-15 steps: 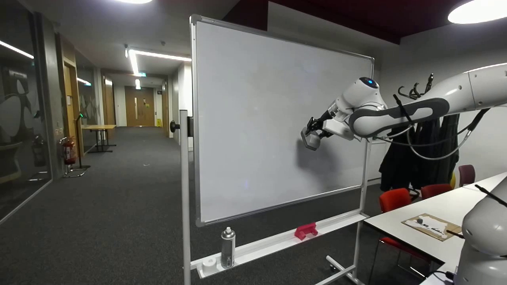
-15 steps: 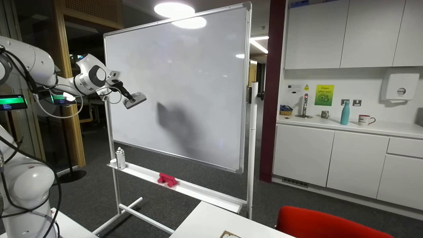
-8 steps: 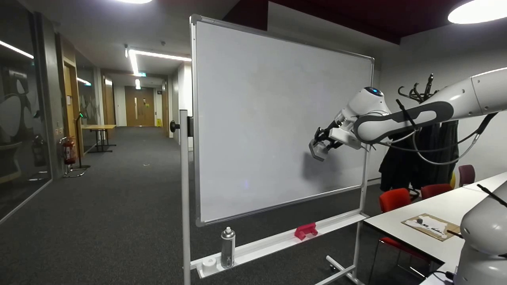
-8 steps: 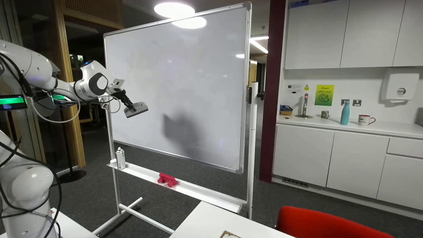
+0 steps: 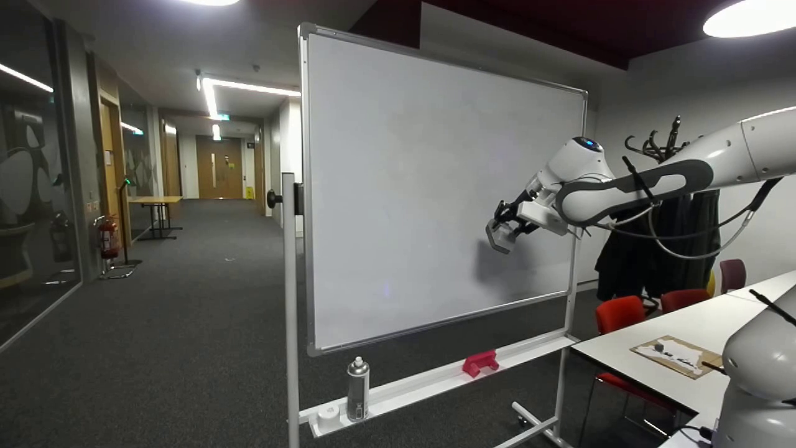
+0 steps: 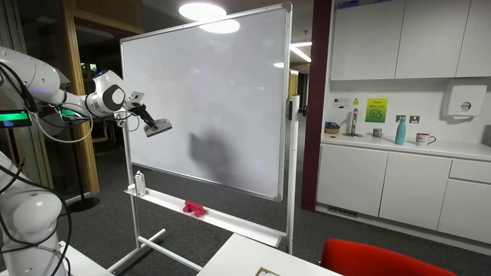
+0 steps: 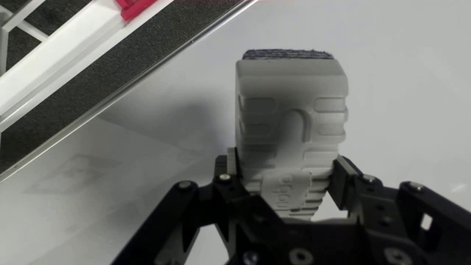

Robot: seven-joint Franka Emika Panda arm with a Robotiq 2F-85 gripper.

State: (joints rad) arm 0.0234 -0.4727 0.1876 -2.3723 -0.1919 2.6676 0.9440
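Eraser points lengthwise toward the wrist view's top.

Ceiling lamp: bright, above whiteboard
Glare: under whiteboard's top edge
Shadow: soft, whiteboard's lower half
Strip lights: beside whiteboard

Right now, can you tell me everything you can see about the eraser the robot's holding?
The eraser is a pale grey, ridged, plastic-looking block with raised lettering and a dark, fuzzy-looking layer peeking out at one end. The gripper pinches it from both sides. It's tilted in the air before the whiteboard, seemingly not touching it.
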